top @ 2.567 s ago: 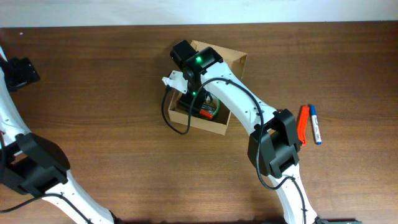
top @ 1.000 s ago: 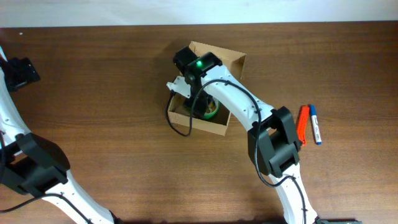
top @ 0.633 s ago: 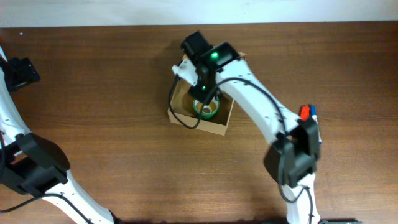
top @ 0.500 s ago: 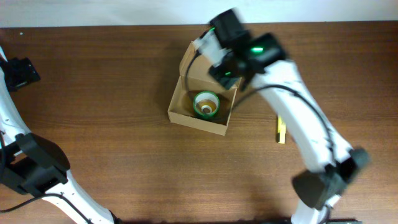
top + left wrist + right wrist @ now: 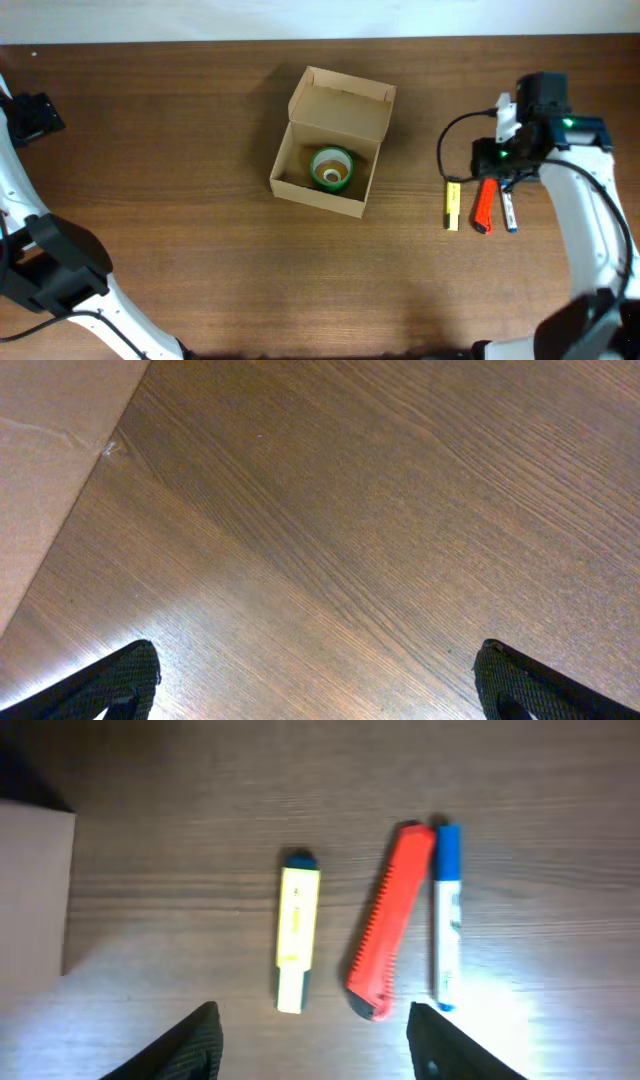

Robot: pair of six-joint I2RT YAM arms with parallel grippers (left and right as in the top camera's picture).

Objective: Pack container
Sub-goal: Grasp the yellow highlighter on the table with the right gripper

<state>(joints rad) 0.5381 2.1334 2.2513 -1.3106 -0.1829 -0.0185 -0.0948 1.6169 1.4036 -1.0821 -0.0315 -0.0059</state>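
Observation:
The tan cardboard container (image 5: 300, 185) stands open at mid-table, its lid (image 5: 340, 105) tilted back. A green tape roll (image 5: 332, 167) lies inside it. My right gripper (image 5: 495, 168) is open and empty above three items to the right: a yellow highlighter (image 5: 452, 205), a red box cutter (image 5: 484, 203) and a blue-capped white marker (image 5: 509, 210). In the right wrist view, the highlighter (image 5: 294, 930), cutter (image 5: 388, 920) and marker (image 5: 446, 915) lie just ahead of the open fingers (image 5: 315, 1050). My left gripper (image 5: 315, 685) is open over bare wood.
The left arm's base (image 5: 50, 270) sits at the table's front edge, left of the middle. A corner of the container (image 5: 35, 890) shows at the left of the right wrist view. A pale cardboard-like surface (image 5: 50, 450) fills the left wrist view's upper-left corner.
My right arm has left the container, leaving the green tape roll inside, and swung right over the highlighter, cutter and marker. The left arm has not moved.

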